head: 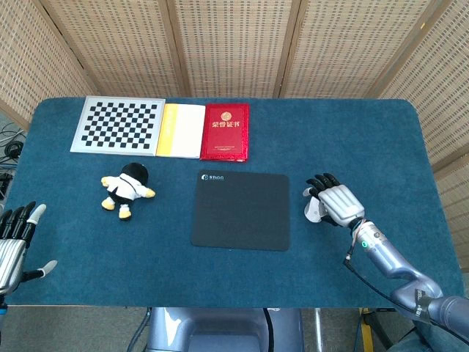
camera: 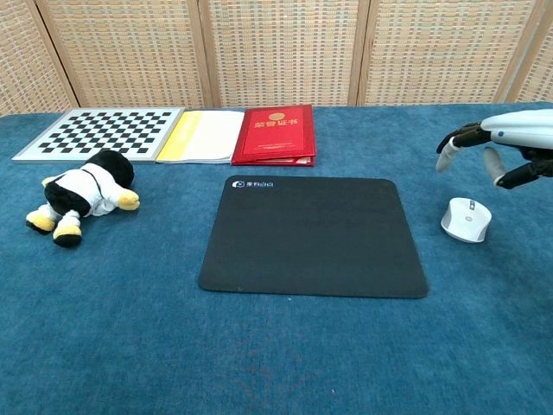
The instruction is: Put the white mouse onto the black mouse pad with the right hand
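Observation:
The white mouse (camera: 467,220) lies on the blue table to the right of the black mouse pad (head: 241,210) (camera: 315,236). In the head view only its left edge (head: 313,210) shows beneath my right hand (head: 335,202). The chest view shows that hand (camera: 505,147) hovering above the mouse with its fingers spread and pointing down, a gap between them and the mouse. My left hand (head: 13,242) hovers with its fingers apart at the table's near left edge, holding nothing.
A plush penguin (head: 126,189) lies left of the pad. Along the far edge sit a checkerboard (head: 117,125), a yellow booklet (head: 181,130) and a red booklet (head: 225,131). Woven screens stand behind the table.

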You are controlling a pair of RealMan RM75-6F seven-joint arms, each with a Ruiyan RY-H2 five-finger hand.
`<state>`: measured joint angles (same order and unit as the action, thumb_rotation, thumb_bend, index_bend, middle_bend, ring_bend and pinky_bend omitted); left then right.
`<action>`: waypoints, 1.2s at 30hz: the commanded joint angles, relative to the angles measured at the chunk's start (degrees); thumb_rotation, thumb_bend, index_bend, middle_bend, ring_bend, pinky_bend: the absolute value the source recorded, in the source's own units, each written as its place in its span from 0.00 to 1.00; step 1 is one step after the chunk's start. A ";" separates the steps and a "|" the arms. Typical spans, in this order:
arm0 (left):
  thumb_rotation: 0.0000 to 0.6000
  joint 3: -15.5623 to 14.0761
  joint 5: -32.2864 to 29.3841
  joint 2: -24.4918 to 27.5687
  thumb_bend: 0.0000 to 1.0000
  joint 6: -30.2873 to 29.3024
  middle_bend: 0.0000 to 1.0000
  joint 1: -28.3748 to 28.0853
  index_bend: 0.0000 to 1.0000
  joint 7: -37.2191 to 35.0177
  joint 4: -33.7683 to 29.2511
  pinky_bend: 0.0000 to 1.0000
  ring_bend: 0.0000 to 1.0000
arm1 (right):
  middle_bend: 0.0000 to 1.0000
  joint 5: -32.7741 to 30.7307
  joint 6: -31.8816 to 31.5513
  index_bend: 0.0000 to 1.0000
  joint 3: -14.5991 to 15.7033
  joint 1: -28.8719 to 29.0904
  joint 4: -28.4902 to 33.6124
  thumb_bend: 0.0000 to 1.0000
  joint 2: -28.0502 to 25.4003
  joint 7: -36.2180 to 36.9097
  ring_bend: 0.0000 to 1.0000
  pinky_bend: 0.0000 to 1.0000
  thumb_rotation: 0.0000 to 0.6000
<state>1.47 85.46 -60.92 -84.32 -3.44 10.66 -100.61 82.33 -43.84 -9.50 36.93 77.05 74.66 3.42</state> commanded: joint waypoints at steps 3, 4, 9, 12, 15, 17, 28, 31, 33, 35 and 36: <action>1.00 0.34 -1.04 -0.26 0.00 0.26 0.00 -0.16 0.00 0.35 0.04 0.00 0.00 | 0.13 -1.88 1.33 0.25 0.51 0.97 -2.23 1.00 2.10 -0.78 0.00 0.00 1.00; 1.00 0.41 -1.24 -0.30 0.00 0.36 0.00 -0.23 0.00 0.42 0.08 0.00 0.00 | 0.13 -2.24 1.59 0.25 0.73 1.19 -2.88 1.00 2.65 -1.01 0.00 0.00 1.00; 1.00 0.60 -1.87 -0.52 0.00 0.42 0.00 -0.36 0.00 0.97 0.04 0.00 0.00 | 0.13 -2.97 2.38 0.25 1.57 2.25 -5.06 1.00 5.03 -2.23 0.00 0.00 1.00; 1.00 0.73 -2.36 -0.63 0.00 0.67 0.00 -0.50 0.00 1.10 0.07 0.00 0.00 | 0.13 -3.53 2.85 0.25 1.88 2.86 -6.10 1.00 6.13 -3.18 0.00 0.00 1.00; 1.00 0.70 -2.41 -0.73 0.00 0.75 0.00 -0.59 0.00 1.29 0.08 0.00 0.00 | 0.13 -4.11 2.95 0.25 1.98 3.26 -6.83 1.00 6.88 -4.02 0.00 0.00 1.00; 1.00 0.64 -2.33 -0.76 0.00 0.71 0.00 -0.60 0.00 1.37 0.08 0.00 0.00 | 0.13 -4.54 3.06 0.25 2.05 3.46 -7.29 1.00 7.21 -4.61 0.00 0.00 1.00; 1.00 0.63 -2.25 -0.59 0.00 -0.05 0.00 -0.33 0.00 0.69 -0.01 0.00 0.00 | 0.16 -9.03 5.76 0.25 4.05 3.50 -10.59 1.00 6.63 -10.65 0.00 0.00 1.00; 1.00 0.57 -2.06 -0.58 0.00 -0.29 0.00 -0.27 0.00 0.73 -0.08 0.00 0.00 | 0.18 -10.04 5.77 0.26 4.54 3.12 -10.99 1.00 5.74 -11.88 0.00 0.00 1.00; 1.00 0.52 -2.05 -0.60 0.00 -0.29 0.00 -0.27 0.00 0.74 -0.05 0.00 0.00 | 0.24 -10.42 5.52 0.30 4.81 2.91 -10.99 1.00 5.23 -12.84 0.00 0.00 1.00; 1.00 0.49 -2.07 -0.65 0.00 -0.21 0.00 -0.31 0.00 0.86 -0.07 0.00 0.00 | 0.29 -11.16 5.62 0.35 5.31 2.66 -10.54 1.00 4.10 -14.37 0.01 0.00 1.00; 1.00 0.46 -2.05 -0.67 0.00 -0.14 0.00 -0.35 0.00 0.95 -0.07 0.00 0.00 | 0.32 -11.61 5.90 0.37 5.64 2.53 -10.12 1.00 3.23 -15.20 0.02 0.00 1.00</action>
<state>1.95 83.40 -61.58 -84.48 -3.78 11.59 -100.68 71.41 -38.16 -4.39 39.74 66.42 78.94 -10.70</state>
